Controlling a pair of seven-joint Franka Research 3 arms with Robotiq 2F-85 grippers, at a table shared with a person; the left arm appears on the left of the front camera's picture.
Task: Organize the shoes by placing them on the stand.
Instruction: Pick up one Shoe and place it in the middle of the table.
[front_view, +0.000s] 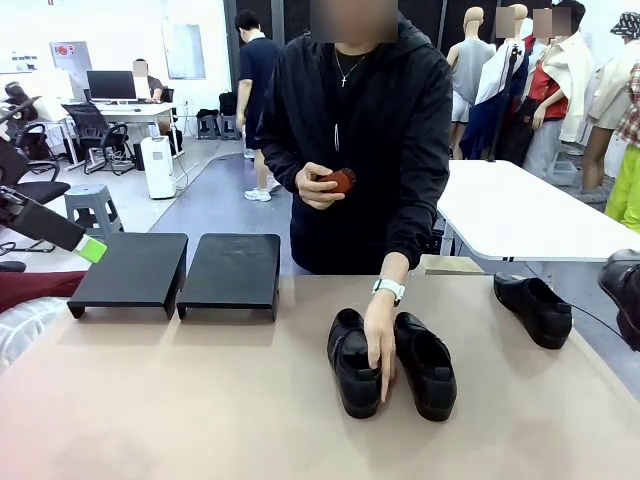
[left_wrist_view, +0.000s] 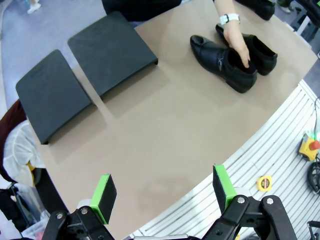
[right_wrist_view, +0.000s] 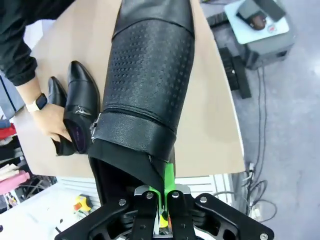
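Two glossy black shoes (front_view: 352, 365) (front_view: 425, 365) lie side by side at the table's middle, a person's hand (front_view: 380, 350) resting between them. A third shoe (front_view: 533, 308) lies at the back right. The fourth shoe (right_wrist_view: 150, 75) hangs above the table's right edge, my right gripper (right_wrist_view: 168, 175) shut on its heel collar; it is also at the picture's right edge (front_view: 622, 282). Two black stands (front_view: 130, 270) (front_view: 232, 272) sit at the back left. My left gripper (left_wrist_view: 162, 192) hovers open and holds nothing, high over the near left of the table, far from the pair (left_wrist_view: 220, 62).
The person stands at the far side, the other hand holding a small brown brush (front_view: 340, 180). A white table (front_view: 520, 210) stands behind at the right. The brown tabletop (front_view: 200, 400) is bare in front of the stands. A red stop button (left_wrist_view: 310, 146) lies below the table's edge.
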